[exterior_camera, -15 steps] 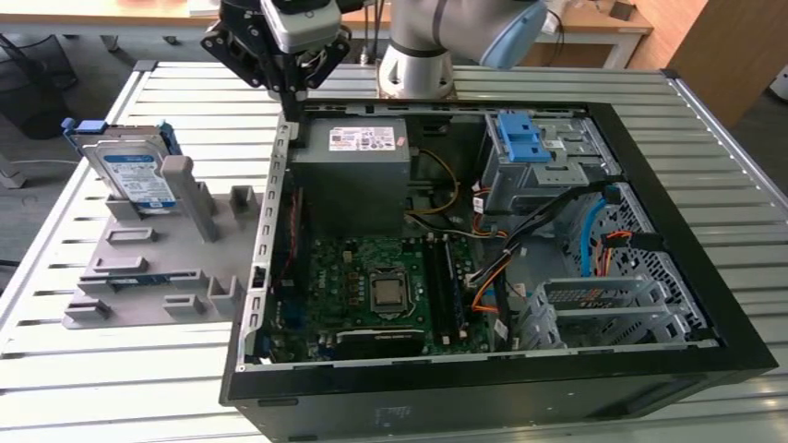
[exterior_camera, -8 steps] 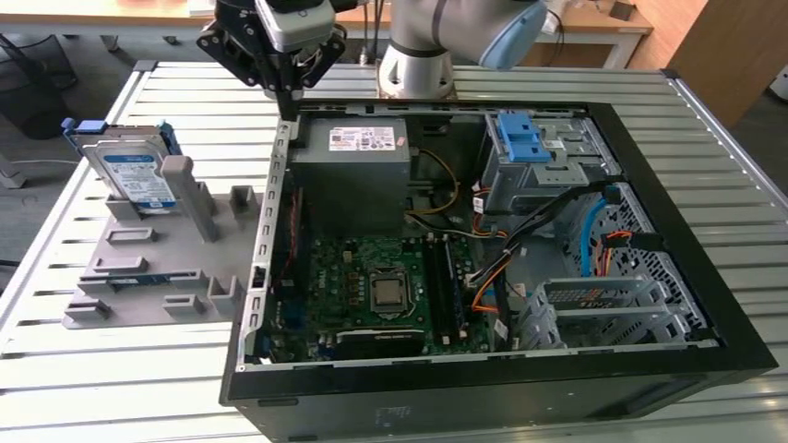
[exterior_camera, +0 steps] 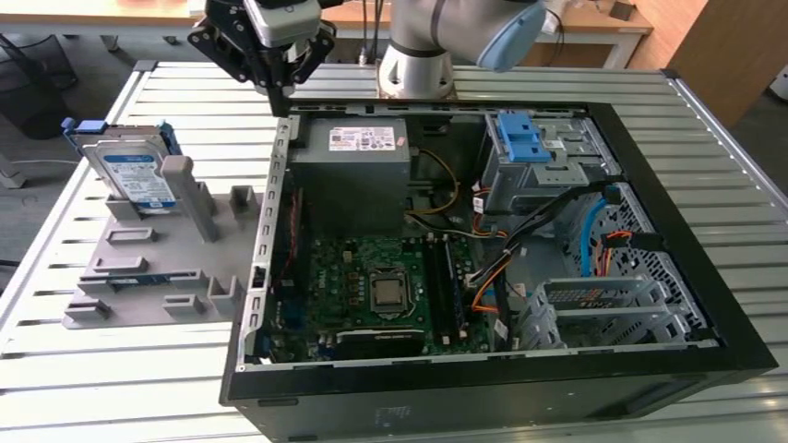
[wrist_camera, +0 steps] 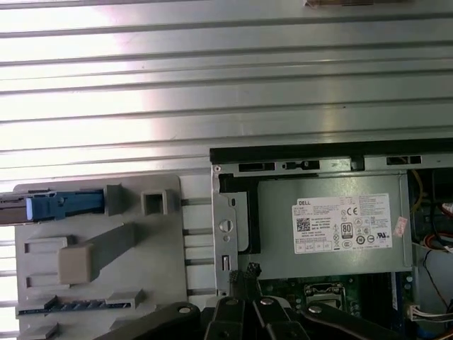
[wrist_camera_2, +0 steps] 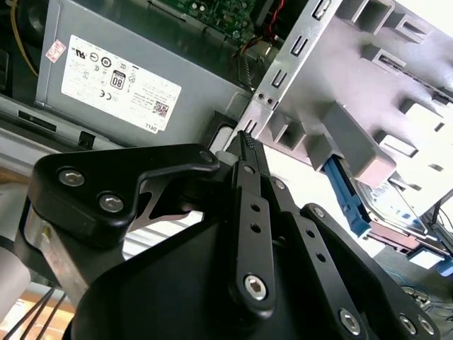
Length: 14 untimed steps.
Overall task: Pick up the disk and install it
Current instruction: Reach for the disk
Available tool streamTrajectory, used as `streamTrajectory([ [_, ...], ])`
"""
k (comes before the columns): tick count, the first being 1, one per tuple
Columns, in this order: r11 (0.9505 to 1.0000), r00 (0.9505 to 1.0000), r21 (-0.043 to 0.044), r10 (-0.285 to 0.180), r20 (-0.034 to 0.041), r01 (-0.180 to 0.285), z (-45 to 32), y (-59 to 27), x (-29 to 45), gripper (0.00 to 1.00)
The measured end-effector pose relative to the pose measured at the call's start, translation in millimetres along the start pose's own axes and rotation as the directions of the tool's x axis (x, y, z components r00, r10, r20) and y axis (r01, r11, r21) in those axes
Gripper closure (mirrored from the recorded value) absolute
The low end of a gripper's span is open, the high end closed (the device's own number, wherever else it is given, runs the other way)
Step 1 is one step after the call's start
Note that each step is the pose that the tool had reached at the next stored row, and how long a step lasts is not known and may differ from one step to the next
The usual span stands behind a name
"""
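Exterior view, gripper: We find the gripper in the upper left of the frame. It hangs over the back corner of the open computer case, and its fingers taper to a single point with nothing in them.
Exterior view, disk: The disk stands on edge at the exterior view's left, slotted into the far end of the grey holder on the slatted table. It is well apart from the gripper.
Exterior view, case: We see the power supply just below the gripper and the blue-latched drive cage further to the exterior view's right.
Second wrist view, pincer: The fingertips are pressed together, so we call the gripper closed and empty. They point at the case's metal edge, beside the power supply.
Second wrist view, disk: The blue carrier of the disk peeks out beyond the holder, clear of the fingers.
First wrist view, layout: We look down on the power supply, with the holder alongside the case. The disk shows edge-on as a blue strip at the holder's far end, and the gripper sits over the case rim.
Step in hand: As we judge it, this is the very start of the task, before the reach. Nothing is grasped and the disk is not yet touched.
Next move calls for: In our judgement, a pickup would need the fingers spread wide enough to straddle the disk. The arm would have to cross to the holder and line up squarely with the disk's upper edge.
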<state>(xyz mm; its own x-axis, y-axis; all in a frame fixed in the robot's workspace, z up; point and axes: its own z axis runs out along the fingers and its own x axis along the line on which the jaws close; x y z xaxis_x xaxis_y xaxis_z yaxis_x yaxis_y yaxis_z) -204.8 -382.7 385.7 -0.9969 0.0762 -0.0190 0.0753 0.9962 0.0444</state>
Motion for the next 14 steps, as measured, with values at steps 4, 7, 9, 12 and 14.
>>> streamTrajectory([
  [4,1.0000,1.0000,-0.0001,0.000,-0.0001,0.000,0.2,1.6,4.4,0.89],
  [7,1.0000,1.0000,-0.0001,0.000,-0.0002,0.000,0.4,1.8,7.3,0.89],
  [9,1.0000,1.0000,-0.0001,0.000,-0.0003,0.000,0.5,1.7,9.5,0.89],
  [12,1.0000,1.0000,-0.0002,0.000,-0.0002,0.000,0.8,1.7,11.5,0.89],
  [14,1.0000,1.0000,-0.0001,0.000,-0.0004,0.000,0.7,1.7,11.5,0.89],
])
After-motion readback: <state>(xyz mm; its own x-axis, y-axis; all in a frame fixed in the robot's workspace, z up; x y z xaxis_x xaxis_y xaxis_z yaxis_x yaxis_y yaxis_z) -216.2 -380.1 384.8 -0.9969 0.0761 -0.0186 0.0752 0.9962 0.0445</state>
